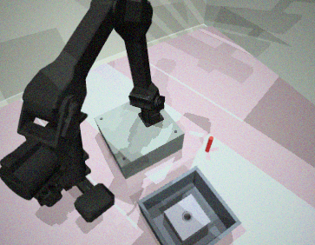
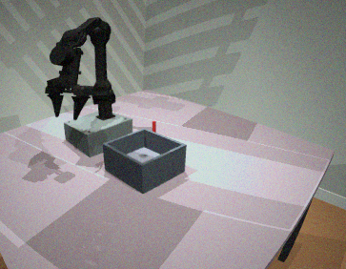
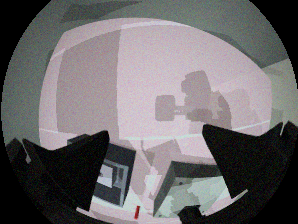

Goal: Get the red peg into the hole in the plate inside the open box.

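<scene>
In the top view, the tool (image 1: 72, 197) (image 2: 66, 117) (image 3: 156, 133), spread wide and holding nothing, hangs toward eight o'clock of the pale block (image 1: 124, 141) (image 2: 108, 135) (image 3: 172, 192). The open box (image 1: 147, 217) (image 2: 144, 174) (image 3: 128, 175) follows; the red peg (image 1: 209, 144) (image 2: 153, 126) (image 3: 137, 212) stands upright on the table (image 1: 263, 161) (image 2: 241, 191) (image 3: 150, 65), outside the box, toward one o'clock.

Box: you can read no text, number or sign on its walls (image 1: 152, 221) (image 2: 164, 171).
Plate in the box: you find no lettering around its hole.
Pale block beside the box: you see small round dots on its top, none of them a readable character.
Red peg near the box: you can make out no marking on it.
Table around the box: you get bands and shadows, no words.
Arm behind the box: no brand legible to you.
</scene>
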Available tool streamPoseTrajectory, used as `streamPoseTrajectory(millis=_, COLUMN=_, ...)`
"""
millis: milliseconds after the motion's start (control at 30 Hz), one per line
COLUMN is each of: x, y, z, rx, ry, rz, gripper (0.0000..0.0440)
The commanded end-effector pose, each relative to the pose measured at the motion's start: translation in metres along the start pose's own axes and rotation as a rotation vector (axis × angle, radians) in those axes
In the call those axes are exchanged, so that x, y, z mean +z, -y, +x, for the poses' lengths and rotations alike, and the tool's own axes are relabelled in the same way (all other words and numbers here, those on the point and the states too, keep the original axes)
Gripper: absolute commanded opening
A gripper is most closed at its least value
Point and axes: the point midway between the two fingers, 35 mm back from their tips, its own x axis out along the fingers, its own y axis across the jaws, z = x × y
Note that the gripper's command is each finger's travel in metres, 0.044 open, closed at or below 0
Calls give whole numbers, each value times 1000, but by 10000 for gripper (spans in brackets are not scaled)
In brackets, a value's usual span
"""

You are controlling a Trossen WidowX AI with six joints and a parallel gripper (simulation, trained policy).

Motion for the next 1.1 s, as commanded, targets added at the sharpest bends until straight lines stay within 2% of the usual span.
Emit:
streamPoseTrajectory(millis=0, x=-15, y=-17, z=-2, rx=-3, ry=-24, rz=-28, gripper=440)
streamPoseTrajectory(millis=267, x=-69, y=-68, z=-12, rx=-6, ry=-92, rz=-130, gripper=440)
streamPoseTrajectory(millis=533, x=-129, y=-101, z=-25, rx=-27, ry=-154, rz=-224, gripper=440)
streamPoseTrajectory(millis=1067, x=-244, y=-115, z=-47, rx=-139, ry=-241, rz=-353, gripper=440)
